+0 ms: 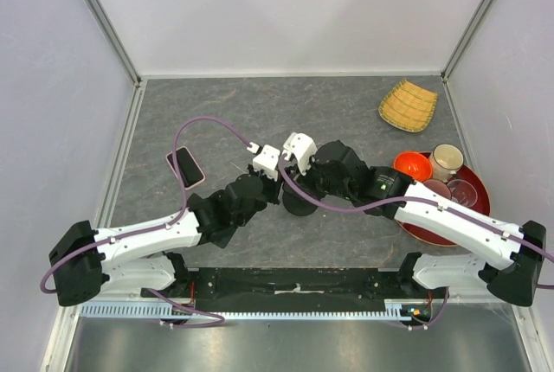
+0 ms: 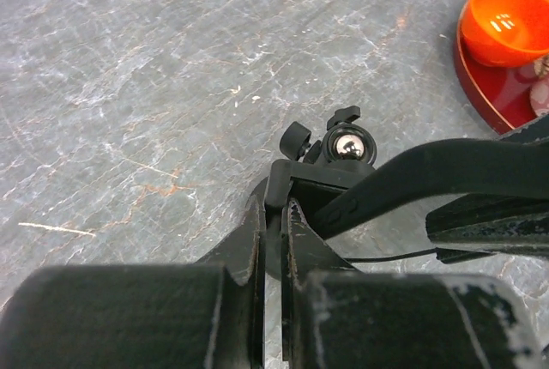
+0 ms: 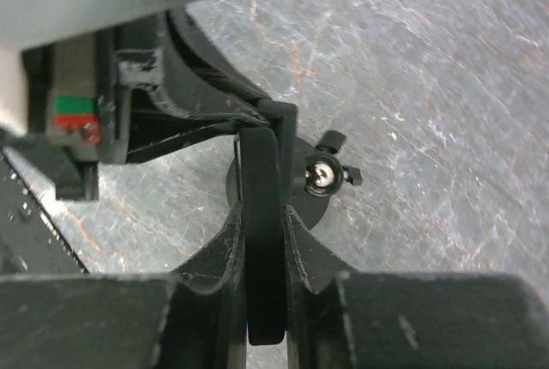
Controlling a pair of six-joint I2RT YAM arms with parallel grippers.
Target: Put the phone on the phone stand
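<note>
Top external view: the phone lies flat on the desk, well left of both grippers and nearer the left arm. The right gripper pinches the phone stand. The left gripper is pressed together at its edge.

The pink-cased phone lies left of the black metal phone stand, which stands in the middle. Right of it a round red tray holds an orange bowl, with a woven bamboo dish behind.
</note>
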